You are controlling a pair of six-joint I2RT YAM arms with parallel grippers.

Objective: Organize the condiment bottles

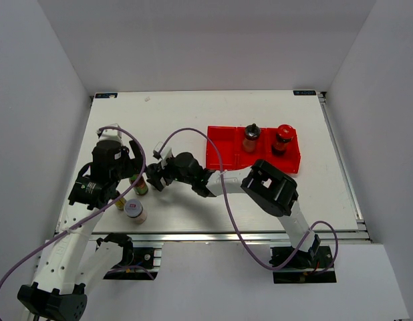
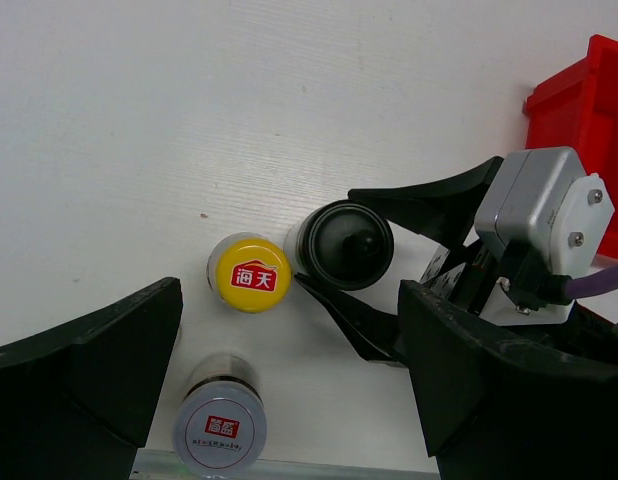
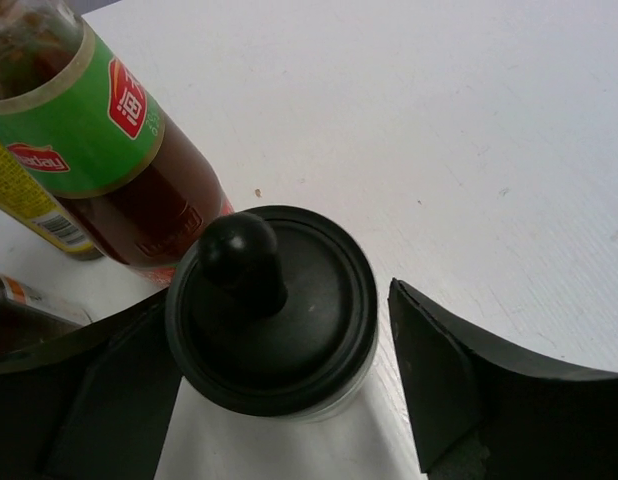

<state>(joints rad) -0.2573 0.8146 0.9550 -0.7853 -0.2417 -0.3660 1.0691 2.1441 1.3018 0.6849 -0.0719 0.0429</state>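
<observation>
My right gripper (image 3: 279, 335) stands open astride a black-capped shaker (image 3: 272, 315) on the table; its right finger (image 3: 459, 385) is a small gap away from the cap. The left wrist view shows that shaker (image 2: 351, 245) between the right gripper's fingers (image 2: 429, 205). Beside it stands a yellow-capped sauce bottle (image 2: 249, 273), with a silver-lidded jar (image 2: 222, 428) nearer the table edge. My left gripper (image 2: 289, 400) hangs wide open above them, holding nothing. The red tray (image 1: 221, 152) holds another black-capped shaker (image 1: 251, 137) and a red-lidded jar (image 1: 282, 139).
A green-labelled sauce bottle (image 3: 99, 140) stands just left of the shaker, and a yellow-labelled bottle (image 3: 29, 200) is to its left. The two arms crowd together at the front left (image 1: 134, 175). The table's metal front edge (image 1: 213, 235) runs just past the silver-lidded jar (image 1: 134, 209).
</observation>
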